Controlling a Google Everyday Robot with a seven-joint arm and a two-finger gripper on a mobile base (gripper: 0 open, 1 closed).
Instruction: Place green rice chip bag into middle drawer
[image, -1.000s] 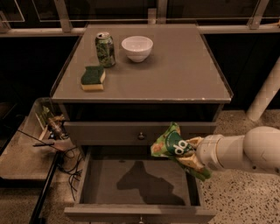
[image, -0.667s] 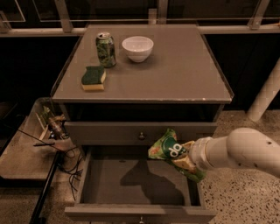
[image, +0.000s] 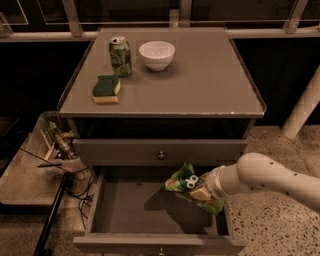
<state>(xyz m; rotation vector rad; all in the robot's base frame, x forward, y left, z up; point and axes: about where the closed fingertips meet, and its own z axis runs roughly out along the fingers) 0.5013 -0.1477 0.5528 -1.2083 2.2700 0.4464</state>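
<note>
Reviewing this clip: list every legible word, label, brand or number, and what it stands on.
On the crinkly light-green foil chip bag, held by the gripper over the open grey middle drawer: white letters in a dark-green round logo, too blurred to read.
On the green soda can: print too small to read.
No other text shows.

Speckled floor, dark windows behind a rail, white post, grey table; pincer clutching green rice chip bag over middle drawer.
</note>
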